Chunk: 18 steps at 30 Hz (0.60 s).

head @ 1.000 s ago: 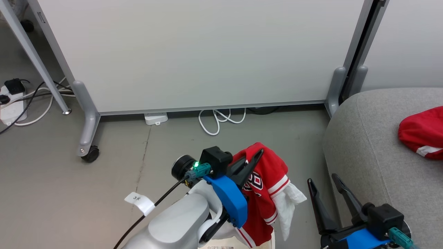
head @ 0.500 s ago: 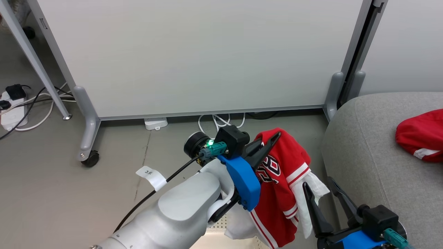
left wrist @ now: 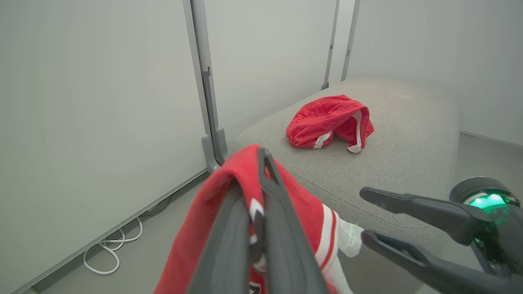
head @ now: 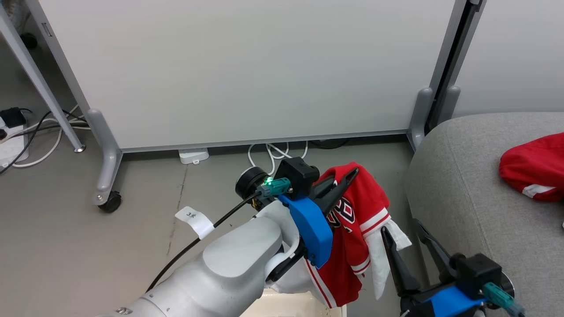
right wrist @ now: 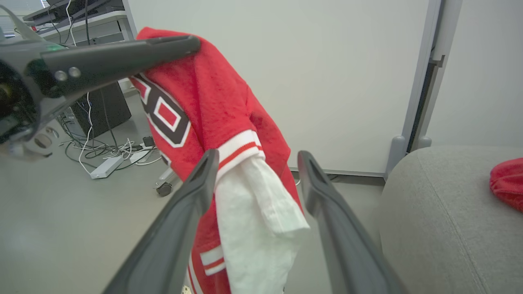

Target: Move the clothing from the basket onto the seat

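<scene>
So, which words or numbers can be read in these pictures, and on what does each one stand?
"3", followed by a mark too small to read: on the white tag on the black cable.
Dark block number on the hanging jersey: partly folded over, but an "8" can be read.
I can read no other text.
</scene>
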Tool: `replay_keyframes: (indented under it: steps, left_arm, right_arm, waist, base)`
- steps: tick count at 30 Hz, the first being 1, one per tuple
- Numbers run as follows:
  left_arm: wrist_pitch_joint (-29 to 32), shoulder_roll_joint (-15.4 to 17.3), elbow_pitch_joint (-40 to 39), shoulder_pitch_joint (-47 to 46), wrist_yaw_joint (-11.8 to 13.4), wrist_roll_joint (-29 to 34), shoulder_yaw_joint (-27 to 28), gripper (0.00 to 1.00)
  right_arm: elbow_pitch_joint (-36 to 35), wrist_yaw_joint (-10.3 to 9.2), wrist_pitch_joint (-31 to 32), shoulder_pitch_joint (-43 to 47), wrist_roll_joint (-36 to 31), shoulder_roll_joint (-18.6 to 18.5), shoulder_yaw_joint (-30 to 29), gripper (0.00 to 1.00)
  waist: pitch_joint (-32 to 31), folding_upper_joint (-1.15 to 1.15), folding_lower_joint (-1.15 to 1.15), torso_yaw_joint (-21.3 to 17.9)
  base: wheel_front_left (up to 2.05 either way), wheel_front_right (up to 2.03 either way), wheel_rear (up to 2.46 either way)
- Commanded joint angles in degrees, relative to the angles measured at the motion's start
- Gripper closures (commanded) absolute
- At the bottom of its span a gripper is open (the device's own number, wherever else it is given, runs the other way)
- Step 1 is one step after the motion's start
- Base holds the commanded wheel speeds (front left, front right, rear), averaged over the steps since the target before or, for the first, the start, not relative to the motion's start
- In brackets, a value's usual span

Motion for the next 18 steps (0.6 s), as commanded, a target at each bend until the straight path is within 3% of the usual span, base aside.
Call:
replay_keyframes:
  steps: [1, 11, 18]
  left_arm:
    - [-0.2, -0.1, 0.0, -1.0, -0.1, -0.2, -0.1, 1.00]
    - [-0.3, -0.1, -0.7, -1.1, -0.1, -0.9, -0.4, 1.00]
    - [-0.3, -0.1, -1.4, -1.3, -0.1, -1.2, -0.5, 1.00]
  right_arm:
    - [0.3, 0.03, 0.8, -1.2, -0.6, -0.1, 0.2, 0.00]
    - [4.0, 0.03, 7.5, -6.8, -3.5, -0.1, 1.6, 0.00]
    - [8.9, 0.03, 10.1, -10.8, -3.1, -2.2, 5.2, 0.00]
  waist:
    - [0.2, 0.00, 0.00, -0.1]
    - [1.0, 0.00, 0.00, -0.1]
    - [1.3, 0.00, 0.00, 0.4]
  base:
    - [0.00, 0.00, 0.00]
    - [0.00, 0.00, 0.00]
    - [0.00, 0.00, 0.00]
